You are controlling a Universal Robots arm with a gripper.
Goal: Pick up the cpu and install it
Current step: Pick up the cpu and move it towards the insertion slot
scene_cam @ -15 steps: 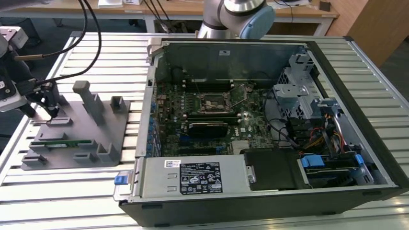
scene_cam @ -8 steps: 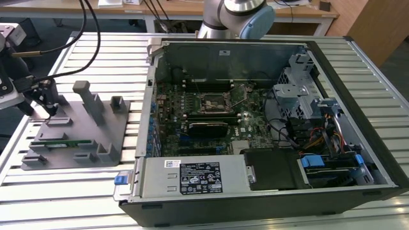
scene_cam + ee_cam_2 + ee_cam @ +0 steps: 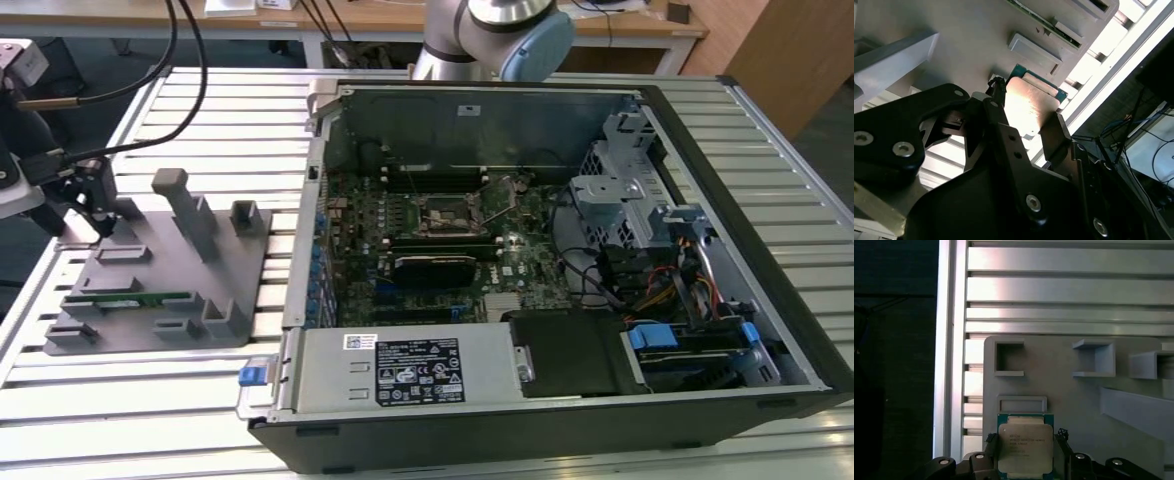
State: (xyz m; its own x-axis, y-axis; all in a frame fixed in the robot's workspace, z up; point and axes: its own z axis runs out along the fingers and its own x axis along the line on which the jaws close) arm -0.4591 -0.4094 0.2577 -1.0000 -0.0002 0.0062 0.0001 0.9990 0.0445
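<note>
The gripper point(image 3: 1025, 436) points down, low over the gray tray point(image 3: 1074, 400), at the tray's side away from the computer case point(image 3: 561, 260). Its fingers point(image 3: 991, 439) are about half open and grip the cpu point(image 3: 1025, 450) by two opposite edges, flat above the tray.

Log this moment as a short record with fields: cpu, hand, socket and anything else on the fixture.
cpu: held in the gripper above the gray fixture plate, metal top up, not installed
hand: raised above the plate, gripping the cpu
socket: on the board inside the open computer case
memory stick: green, lying on the plate, exterior view
</note>
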